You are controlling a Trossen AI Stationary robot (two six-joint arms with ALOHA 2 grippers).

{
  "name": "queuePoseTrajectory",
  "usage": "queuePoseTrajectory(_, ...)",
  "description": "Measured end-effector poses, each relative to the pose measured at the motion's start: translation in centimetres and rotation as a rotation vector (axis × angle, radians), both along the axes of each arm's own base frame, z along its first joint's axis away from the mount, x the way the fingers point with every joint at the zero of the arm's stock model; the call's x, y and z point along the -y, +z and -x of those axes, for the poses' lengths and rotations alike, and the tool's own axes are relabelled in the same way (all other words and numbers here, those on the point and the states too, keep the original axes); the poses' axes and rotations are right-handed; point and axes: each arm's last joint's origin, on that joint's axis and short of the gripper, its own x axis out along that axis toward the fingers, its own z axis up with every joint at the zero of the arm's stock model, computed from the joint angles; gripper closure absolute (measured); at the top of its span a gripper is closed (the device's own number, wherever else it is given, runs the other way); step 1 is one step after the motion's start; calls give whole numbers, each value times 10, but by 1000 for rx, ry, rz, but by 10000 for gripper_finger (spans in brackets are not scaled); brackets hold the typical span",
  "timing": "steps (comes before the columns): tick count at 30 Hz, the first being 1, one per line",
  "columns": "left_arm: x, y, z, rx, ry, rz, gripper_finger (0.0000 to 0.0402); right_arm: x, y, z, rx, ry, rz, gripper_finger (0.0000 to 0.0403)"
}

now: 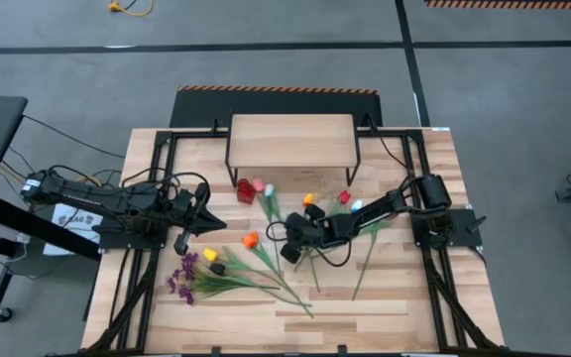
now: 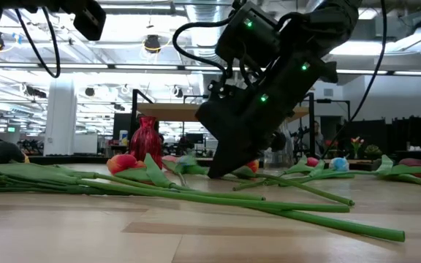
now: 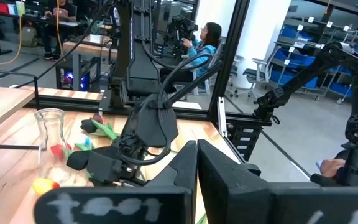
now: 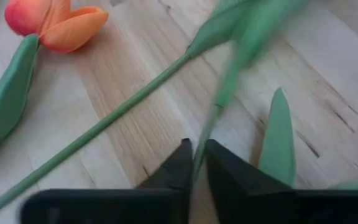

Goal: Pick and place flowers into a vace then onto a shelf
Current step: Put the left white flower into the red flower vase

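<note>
The left gripper (image 1: 180, 241) waits a little to the left of the vase (image 1: 245, 189), up off the wooden surface (image 1: 404, 297). Its jaws are pressed together and hold nothing.

The red vase stands just in front of the shelf (image 1: 290, 139), by its left leg. It is empty. If an arm swings too near, it could tip over.

The flowers (image 1: 251, 263) lie spread on the surface in front of the vase and to its right. A bunch with purple sprigs (image 1: 182, 284) lies nearest the front edge. Their stems cross each other, so pulling one up may drag another along.

The right gripper (image 1: 291, 252) is down among the flowers, to the right of the vase and closer to the front. Its jaws are nearly pressed together, pinching a thin green stem (image 4: 213, 118). The stem is thin and smooth, and the tips hold it far from the bloom. I think it could slip out or swing when lifted. A leaf (image 4: 277, 140) sits just beside the jaws and could get caught too. The long stem may also miss the narrow neck of the vase.
</note>
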Motion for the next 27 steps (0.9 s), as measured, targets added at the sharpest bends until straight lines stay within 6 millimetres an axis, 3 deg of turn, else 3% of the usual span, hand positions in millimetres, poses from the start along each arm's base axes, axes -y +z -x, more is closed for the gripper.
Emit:
queuePoseTrajectory(11,0,0,0,0,0,1,401,-11,8,3,34,-29,-56,401)
queuePoseTrajectory(27,0,0,0,0,0,1,401,-19,77,22,156,-75,32,403)
